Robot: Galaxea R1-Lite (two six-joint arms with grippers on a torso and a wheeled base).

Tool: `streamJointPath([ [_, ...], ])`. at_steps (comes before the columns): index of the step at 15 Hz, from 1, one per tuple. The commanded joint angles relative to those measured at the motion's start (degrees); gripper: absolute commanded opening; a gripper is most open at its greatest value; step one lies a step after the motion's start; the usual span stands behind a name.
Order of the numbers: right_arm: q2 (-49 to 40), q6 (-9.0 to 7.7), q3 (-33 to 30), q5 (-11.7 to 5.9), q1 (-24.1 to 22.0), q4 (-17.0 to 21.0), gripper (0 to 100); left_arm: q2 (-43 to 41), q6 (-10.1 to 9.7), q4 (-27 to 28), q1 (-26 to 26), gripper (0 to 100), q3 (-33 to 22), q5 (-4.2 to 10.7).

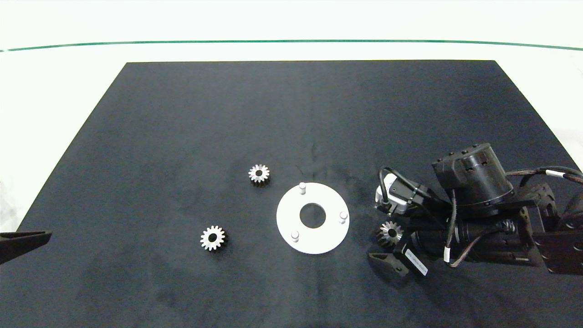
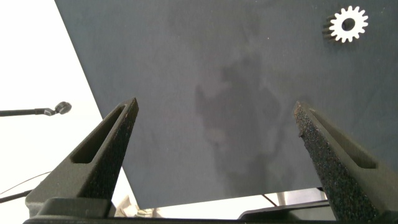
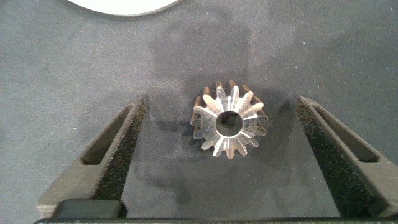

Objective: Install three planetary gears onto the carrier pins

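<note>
White disc (image 1: 313, 217) with three carrier pins (image 1: 302, 187) flat on the dark mat (image 1: 291, 136), all pins bare. One gear (image 1: 390, 233) just right of the disc, between the spread fingers of the right gripper (image 3: 227, 162), not touched. Two more gears (image 1: 258, 173) left of the disc. Left gripper (image 2: 217, 162) spread wide, well left of the disc.

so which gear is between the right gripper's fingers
The gear just right of the white disc; the right gripper straddles it, open. The other two lie left of the disc.
</note>
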Motion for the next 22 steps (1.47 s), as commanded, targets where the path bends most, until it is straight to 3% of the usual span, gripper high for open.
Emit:
streamJointPath([
  [1,-0.05,-0.2,-0.01,-0.39,-0.07,0.06,91,-0.2,0.38,0.26,0.0,100,0.06,0.04],
  [22,-0.05,-0.02,0.34,-0.3,-0.42,0.15,49,-0.2,0.38,0.26,0.0,100,0.14,0.04],
])
